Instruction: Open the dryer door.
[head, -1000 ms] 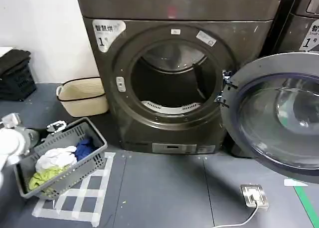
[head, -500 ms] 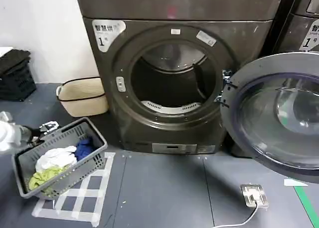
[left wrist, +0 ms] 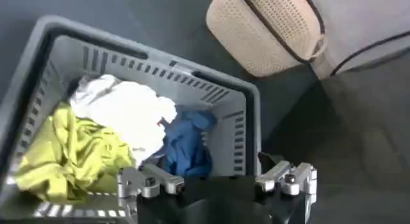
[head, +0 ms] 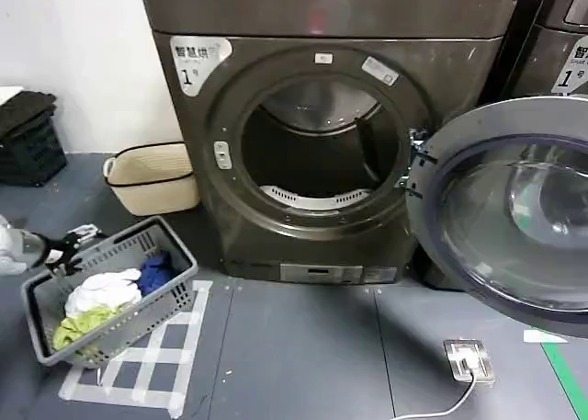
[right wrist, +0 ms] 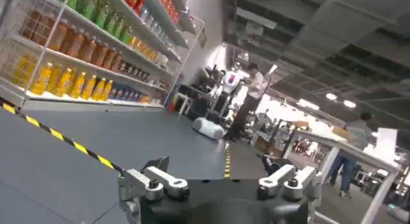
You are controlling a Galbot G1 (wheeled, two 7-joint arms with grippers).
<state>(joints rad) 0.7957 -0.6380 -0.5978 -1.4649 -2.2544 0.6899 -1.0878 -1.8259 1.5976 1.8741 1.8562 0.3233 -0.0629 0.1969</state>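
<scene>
- The left gripper (head: 69, 247) is seen at the far left edge of the head view, at about 9 o'clock, low over the far-left rim of a grey laundry basket (head: 138, 305); its fingers are spread apart with nothing between them, as the left wrist view (left wrist: 218, 180) confirms
- White, yellow-green and blue clothes (head: 101, 300) are piled inside the basket, which is set on a grid of pale tape (head: 138, 365) on the dark floor
- A black crate (head: 28, 140) is placed by the white wall at about 10 o'clock
- A beige woven basket (head: 152, 176) is placed on the floor just beside the dryer's lower left side, behind the grey basket
- The dryer (head: 303, 144) is found at the centre of the head view, toward 12 o'clock, with its silver "1" sticker (head: 197, 62) at the upper left corner and its round opening uncovered, so that the drum (head: 317, 153) is exposed
- The dryer door (head: 510, 213) is swung fully out to the right, at about 3 o'clock, hung on hinges (head: 413, 167) at the opening's right edge, with its grey inner side and tinted glass turned to the camera
- A neighbouring dark machine (head: 560, 43) is partly seen behind the open door at about 1 o'clock
- A metal floor socket (head: 469, 360) with a pale cable is set on the floor at about 5 o'clock
- The right gripper (right wrist: 218, 184) is shown in the right wrist view with its fingers released and wide apart, gripping nothing, pointed toward an aisle with shelves of bottles (right wrist: 83, 46)
</scene>
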